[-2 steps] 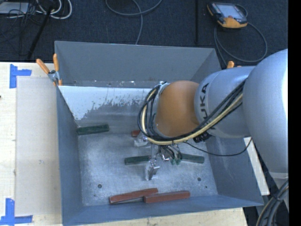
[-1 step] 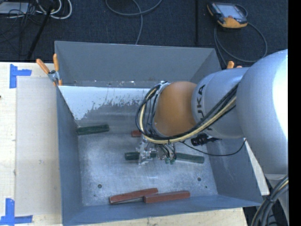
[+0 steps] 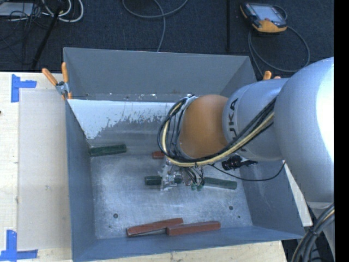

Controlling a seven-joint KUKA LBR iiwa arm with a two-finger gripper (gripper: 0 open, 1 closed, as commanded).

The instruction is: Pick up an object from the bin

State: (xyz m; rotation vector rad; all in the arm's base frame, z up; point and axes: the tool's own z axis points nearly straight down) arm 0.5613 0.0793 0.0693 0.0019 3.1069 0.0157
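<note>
The pincer (image 3: 180,181) hung low over the middle of the bin (image 3: 77,179), just beside the right end of a short dark green bar (image 3: 152,181); its opening could not be told.

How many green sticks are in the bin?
3: left green stick lying apart, middle green stick at the gripper, right green stick beyond it. The arm may hide more.

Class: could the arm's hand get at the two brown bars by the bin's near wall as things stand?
Probably yes: the brown bars lie flat on bare floor, nothing on them. The hand is further in; the near wall may crowd it.
</note>
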